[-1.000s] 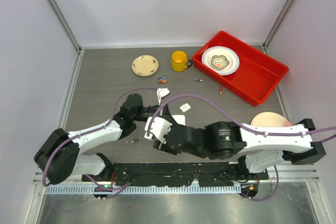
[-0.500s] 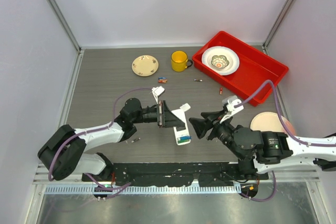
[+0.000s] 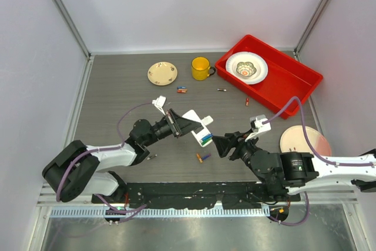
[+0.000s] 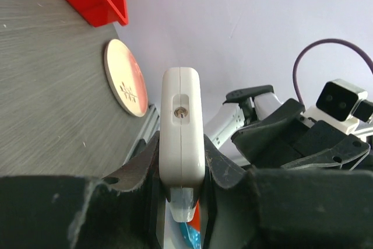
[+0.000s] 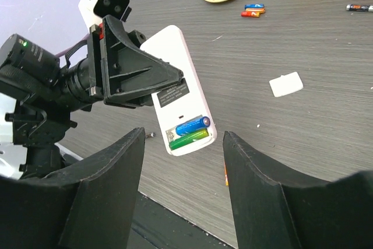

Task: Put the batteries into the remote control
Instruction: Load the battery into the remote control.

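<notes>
My left gripper point(image 3: 191, 126) is shut on the white remote control point(image 3: 198, 129) and holds it tilted above the table. The back compartment is open, with a blue battery point(image 5: 192, 126) and a green battery point(image 5: 189, 139) seated side by side. In the left wrist view the remote point(image 4: 182, 126) sits edge-on between my fingers. My right gripper point(image 3: 226, 143) is open and empty, facing the remote's battery end point(image 5: 178, 106). Two loose batteries point(image 3: 202, 157), orange and purple, lie on the table below the remote. The white battery cover point(image 5: 286, 84) lies on the table.
More loose batteries point(image 3: 183, 90) lie near the yellow mug point(image 3: 201, 67), with single ones right of it point(image 3: 222, 90) and by the red tray point(image 3: 247, 101). The red tray point(image 3: 294, 86) holds a plate and bowl. A small plate point(image 3: 162, 73) sits at the back, another plate point(image 3: 305, 141) at the right.
My left gripper has tilted the remote, moving it toward the back of the table. The orange and purple batteries now show on the table beneath it. My right gripper has shifted right.
</notes>
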Robot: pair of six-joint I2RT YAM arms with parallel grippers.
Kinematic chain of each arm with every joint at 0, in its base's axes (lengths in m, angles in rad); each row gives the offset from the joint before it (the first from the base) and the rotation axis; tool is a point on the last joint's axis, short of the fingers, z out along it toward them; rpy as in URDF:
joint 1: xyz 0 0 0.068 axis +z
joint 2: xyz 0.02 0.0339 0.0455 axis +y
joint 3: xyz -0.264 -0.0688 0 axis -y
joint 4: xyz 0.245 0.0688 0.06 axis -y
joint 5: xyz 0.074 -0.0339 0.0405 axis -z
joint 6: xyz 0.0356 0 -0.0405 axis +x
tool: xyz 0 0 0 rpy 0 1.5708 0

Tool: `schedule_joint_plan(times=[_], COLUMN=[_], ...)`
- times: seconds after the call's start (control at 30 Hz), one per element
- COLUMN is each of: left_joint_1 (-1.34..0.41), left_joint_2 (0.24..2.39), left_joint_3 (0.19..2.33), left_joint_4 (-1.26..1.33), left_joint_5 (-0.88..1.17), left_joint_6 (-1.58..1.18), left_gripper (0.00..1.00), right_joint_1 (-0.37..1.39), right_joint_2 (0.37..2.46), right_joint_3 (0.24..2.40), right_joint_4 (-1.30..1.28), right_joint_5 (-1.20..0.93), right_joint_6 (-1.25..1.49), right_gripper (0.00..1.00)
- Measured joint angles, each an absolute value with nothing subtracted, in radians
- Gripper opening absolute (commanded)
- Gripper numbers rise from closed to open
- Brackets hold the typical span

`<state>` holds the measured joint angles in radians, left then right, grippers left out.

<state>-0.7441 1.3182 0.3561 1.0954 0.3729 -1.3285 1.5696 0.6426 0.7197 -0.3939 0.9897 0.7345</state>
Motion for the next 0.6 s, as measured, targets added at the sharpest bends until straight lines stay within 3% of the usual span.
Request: schedule_joint_plan(times=[0.37, 0.6], left_joint_1=[-0.744, -0.744], left_joint_2=[1.279, 1.234], left_joint_3=[0.307, 0.26], left_joint_4=[1.142, 1.155], left_joint_5=[0.274, 0.247], left_joint_6=[-1.332, -1.331], left_gripper=[0.0, 0.0], right_joint_1=[1.56, 1.458], right_joint_2=[0.791, 0.846], right_joint_3=[0.77, 0.793], right_joint_4=[-0.515, -0.558], right_joint_5=[1.093, 1.092], right_joint_6=[0.841, 0.917], right_gripper=[0.58, 0.56])
